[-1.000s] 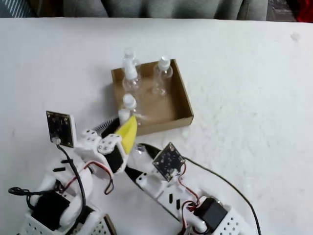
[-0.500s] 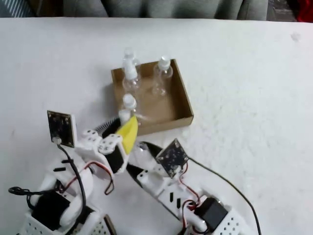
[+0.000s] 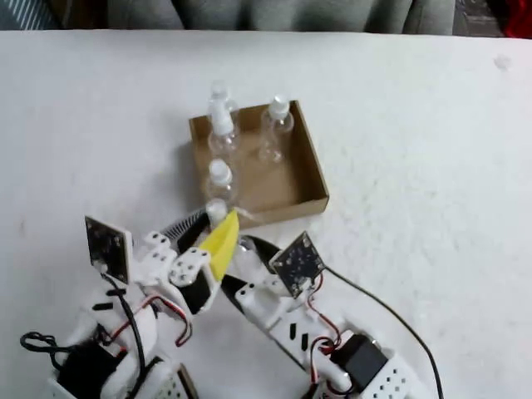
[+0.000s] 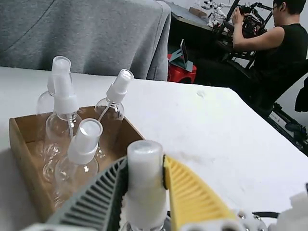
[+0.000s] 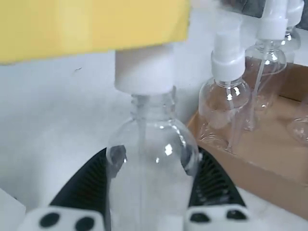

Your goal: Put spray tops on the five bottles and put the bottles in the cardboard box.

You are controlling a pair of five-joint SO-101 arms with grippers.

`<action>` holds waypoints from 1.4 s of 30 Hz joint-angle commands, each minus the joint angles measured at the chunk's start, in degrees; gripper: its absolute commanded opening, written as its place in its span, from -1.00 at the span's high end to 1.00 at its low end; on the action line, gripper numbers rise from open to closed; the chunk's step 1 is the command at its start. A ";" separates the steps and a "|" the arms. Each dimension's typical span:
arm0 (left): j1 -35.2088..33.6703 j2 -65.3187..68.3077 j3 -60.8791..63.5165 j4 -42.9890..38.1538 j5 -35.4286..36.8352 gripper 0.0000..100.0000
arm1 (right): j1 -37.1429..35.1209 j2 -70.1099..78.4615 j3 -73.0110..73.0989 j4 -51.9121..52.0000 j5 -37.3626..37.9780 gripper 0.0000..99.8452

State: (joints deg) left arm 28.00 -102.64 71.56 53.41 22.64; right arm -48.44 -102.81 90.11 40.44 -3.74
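The right claw [image 5: 153, 161] clamps the bottle [image 5: 149, 192], apparently steadying it. The left claw [image 4: 143, 166] grips the spray top [image 4: 144, 190] over its neck for seating.

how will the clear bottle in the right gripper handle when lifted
Probably light: the clear bottle looks empty. Its smooth round wall may slip between the fingers. Tall and narrow, it may tip when set down.

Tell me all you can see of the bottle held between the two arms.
The bottle is clear plastic by its look, round-shouldered, upright. The right gripper's black fingers clamp its body. A white spray top sits on its neck, threads showing below, pinched between the left gripper's grey and yellow fingers. It is outside the box, beside its near wall.
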 commanded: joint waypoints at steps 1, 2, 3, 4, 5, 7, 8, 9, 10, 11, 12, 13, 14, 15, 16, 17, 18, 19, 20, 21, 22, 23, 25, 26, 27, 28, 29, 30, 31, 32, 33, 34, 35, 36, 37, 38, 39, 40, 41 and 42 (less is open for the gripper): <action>1.36 -1.71 0.62 -3.25 -0.97 0.96 | 1.54 -0.57 -3.34 -0.84 0.00 0.97; 1.36 -1.71 0.62 -3.25 -0.97 0.96 | 1.54 -0.57 -3.34 -0.84 0.00 0.97; 1.36 -1.71 0.62 -3.25 -0.97 0.96 | 1.54 -0.57 -3.34 -0.84 0.00 0.97; 1.36 -1.71 0.62 -3.25 -0.97 0.96 | 1.54 -0.57 -3.34 -0.84 0.00 0.97; 1.36 -1.71 0.62 -3.25 -0.97 0.96 | 1.54 -0.57 -3.34 -0.75 0.00 0.97; 1.36 -1.71 0.62 -3.16 -0.97 0.94 | 1.54 -0.57 -3.34 -0.75 0.00 0.97; 1.36 -1.71 0.62 -3.16 -0.97 0.90 | 1.54 -0.57 -3.34 -0.75 0.00 0.97; 1.19 -1.71 0.62 -3.08 -0.88 0.84 | 1.54 -0.57 -3.34 -0.66 0.00 0.97; 1.19 -1.71 0.62 -2.99 -0.79 0.76 | 1.54 -0.57 -3.34 -0.66 0.00 0.97; 1.10 -1.71 0.62 -2.81 -0.79 0.68 | 1.54 -0.57 -3.34 -0.66 0.00 0.97; 1.10 -1.80 0.62 -2.02 -0.79 0.59 | 1.54 -0.57 -3.34 -0.66 0.00 0.97; 1.01 -1.80 0.44 -1.23 -0.79 0.52 | 1.54 -0.57 -3.34 -0.57 0.00 0.97; 1.01 -1.80 0.35 -0.70 -0.79 0.45 | 1.54 -0.57 -3.34 -0.57 0.00 0.97; 1.01 -1.89 0.26 -0.53 -0.70 0.40 | 1.54 -0.57 -3.34 -0.57 0.00 0.97; 1.01 -1.89 0.26 -0.53 -0.70 0.35 | 1.54 -0.57 -3.34 -0.57 0.00 0.97; 1.01 -1.89 0.26 -0.44 -0.70 0.32 | 1.54 -0.57 -3.34 -0.57 0.00 0.97; 1.01 -1.89 0.26 -0.44 -0.70 0.31 | 1.54 -0.57 -3.34 -0.57 0.00 0.97; 1.01 -1.89 0.18 -0.35 -0.70 0.31 | 1.54 -0.57 -3.34 -0.57 0.00 0.97; 1.01 -1.89 0.18 -0.35 -0.70 0.31 | 1.54 -0.57 -3.34 -0.57 0.00 0.97; 1.01 -1.98 0.09 -0.35 -0.70 0.31 | 1.54 -0.57 -3.34 -0.66 0.00 0.97; 0.92 -1.98 -0.44 -0.26 -0.70 0.31 | 1.63 -0.57 -3.34 -0.66 0.00 0.97; 0.92 -1.98 -1.05 0.09 -0.70 0.31 | 1.63 -0.57 -3.34 -0.66 0.00 0.97; 0.92 -1.98 -2.90 2.02 -0.70 0.31 | 1.63 -0.57 -3.34 -0.66 0.00 0.97; 0.92 -1.98 -4.04 3.25 -0.70 0.30 | 1.63 -0.57 -3.34 -0.66 0.00 0.97; 0.84 -1.98 -5.10 4.22 -0.70 0.30 | 1.63 -0.57 -3.34 -0.66 0.00 0.97; 0.66 -1.98 -6.07 5.01 -0.70 0.30 | 1.63 -0.57 -3.34 -0.75 0.00 0.97; -0.31 -1.98 -6.86 5.45 -0.70 0.30 | 1.63 -0.57 -3.34 -0.75 0.00 0.97; -1.80 -1.98 -7.47 5.54 -0.70 0.31 | 1.63 -0.57 -3.34 -0.75 0.09 0.97; -3.65 -1.98 -7.91 5.45 -0.70 0.31 | 1.63 -0.57 -3.34 -0.84 0.09 0.97; -5.67 -1.98 -8.26 5.45 -0.70 0.31 | 1.63 -0.57 -3.34 -0.84 0.09 0.97; -7.60 -1.98 -8.62 5.27 -0.62 0.31 | 1.63 -0.57 -3.34 -0.84 0.09 0.97; -9.36 -1.80 -8.88 4.48 -0.53 0.31 | 1.63 -0.57 -3.34 -0.75 0.09 0.97; -10.86 -1.80 -9.14 3.60 0.00 0.31 | 1.63 -0.57 -3.34 -0.75 0.09 0.97; -12.09 -1.80 -9.14 2.90 1.41 0.31 | 1.63 -0.57 -3.43 -0.66 0.09 0.97; -13.14 -1.80 -9.14 2.29 2.64 0.31 | 1.63 -0.57 -3.43 -0.66 0.09 0.97; -13.93 -1.71 -9.14 1.76 3.69 0.31 | 1.63 -0.57 -3.43 -0.66 0.09 0.97; -14.81 -1.71 -9.14 1.23 4.40 0.31 | 1.63 -0.57 -3.52 -0.57 0.09 0.97; -15.60 -1.71 -9.14 0.79 4.75 0.31 | 1.63 -0.57 -3.78 -0.40 0.09 0.97; -16.40 -1.63 -9.14 0.18 4.84 0.31 | 1.63 -0.57 -3.87 -0.22 0.09 0.97; -17.10 -1.63 -9.14 -0.35 5.01 0.31 | 1.63 -0.57 -4.04 0.22 0.09 0.97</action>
State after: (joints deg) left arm 14.29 -104.57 65.76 56.57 25.71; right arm -47.65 -102.81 89.85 40.44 -3.74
